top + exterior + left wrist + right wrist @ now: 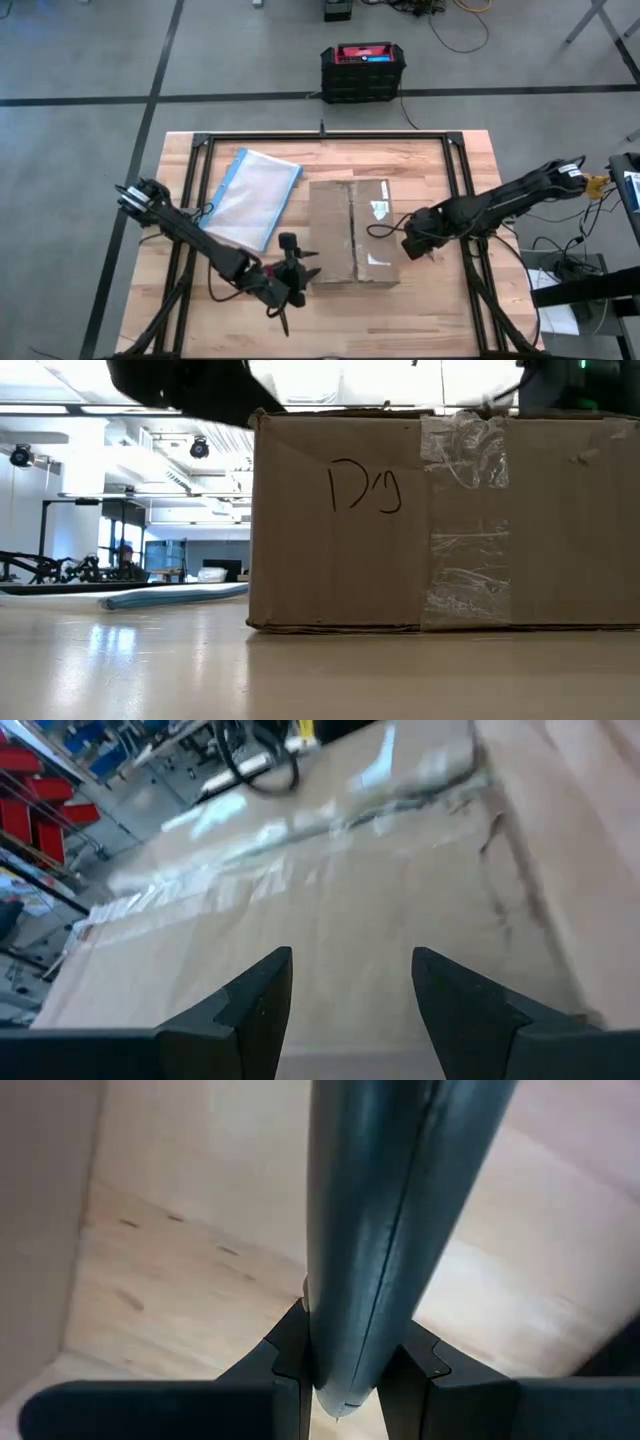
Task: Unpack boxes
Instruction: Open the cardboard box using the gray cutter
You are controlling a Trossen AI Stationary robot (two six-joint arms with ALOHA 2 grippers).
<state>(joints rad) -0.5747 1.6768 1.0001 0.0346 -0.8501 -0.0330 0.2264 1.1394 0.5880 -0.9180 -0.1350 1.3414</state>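
The brown cardboard box (pixel 350 232) stands flat on the wooden table, flaps closed, with clear tape along its top seam (pixel 300 830) and over its near wall (pixel 465 520). My left gripper (pixel 300 262) hovers open over the box's near left corner, its fingers (pixel 350 955) spread above the top flap. My right gripper (pixel 408 243) is at the box's right side, shut on a long dark grey-blue tool (pixel 370 1200). In the low view only dark parts of the arms show above the box. My right gripper pinches the dark tool between its two fingers (pixel 290 1350), near the tool's narrow end (pixel 345 1380). A small tip pokes out just past the fingers. The rest of the rounded shaft runs across the wrist view, lifted clear of the table wood behind it.
A clear blue-edged plastic bag (pixel 252 195) lies flat on the table left of the box, also seen as a low strip (pixel 175 596). A black crate with a red top (pixel 362 70) sits on the floor beyond the far edge. Bare wood (pixel 440 170) lies right of and before the box.
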